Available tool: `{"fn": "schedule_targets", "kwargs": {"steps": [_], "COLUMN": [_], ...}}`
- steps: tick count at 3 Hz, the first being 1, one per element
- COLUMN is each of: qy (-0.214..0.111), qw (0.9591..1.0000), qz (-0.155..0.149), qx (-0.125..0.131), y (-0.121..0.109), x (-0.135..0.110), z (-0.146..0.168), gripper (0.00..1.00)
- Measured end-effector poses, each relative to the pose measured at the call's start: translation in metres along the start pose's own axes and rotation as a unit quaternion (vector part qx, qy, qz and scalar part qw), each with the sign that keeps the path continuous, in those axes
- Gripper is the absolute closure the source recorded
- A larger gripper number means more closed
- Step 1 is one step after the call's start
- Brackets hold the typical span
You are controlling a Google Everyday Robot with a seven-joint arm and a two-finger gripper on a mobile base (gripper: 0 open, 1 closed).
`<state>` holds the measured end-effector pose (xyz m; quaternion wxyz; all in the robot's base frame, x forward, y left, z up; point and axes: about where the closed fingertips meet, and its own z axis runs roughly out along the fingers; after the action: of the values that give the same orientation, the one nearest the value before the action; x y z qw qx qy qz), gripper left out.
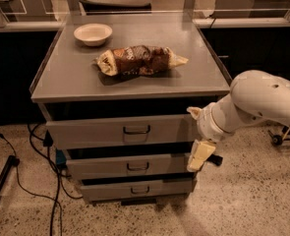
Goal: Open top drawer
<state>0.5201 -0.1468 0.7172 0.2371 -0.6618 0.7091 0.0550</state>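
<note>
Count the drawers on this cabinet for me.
3, stacked: top drawer under the tabletop, middle drawer below, bottom drawer lowest; gripper beside their right edge.
</note>
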Motion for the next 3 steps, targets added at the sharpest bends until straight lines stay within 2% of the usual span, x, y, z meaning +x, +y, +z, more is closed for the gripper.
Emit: {"fn": "schedule_targets", "kwargs": {"steps": [3], "qy": [0.005], "qw": [0.9999], "qz": [-0.016], "qx": [-0.002], "y": [-0.037], "x": [-0.009], "z": [0.045], "gripper": [0.00]}}
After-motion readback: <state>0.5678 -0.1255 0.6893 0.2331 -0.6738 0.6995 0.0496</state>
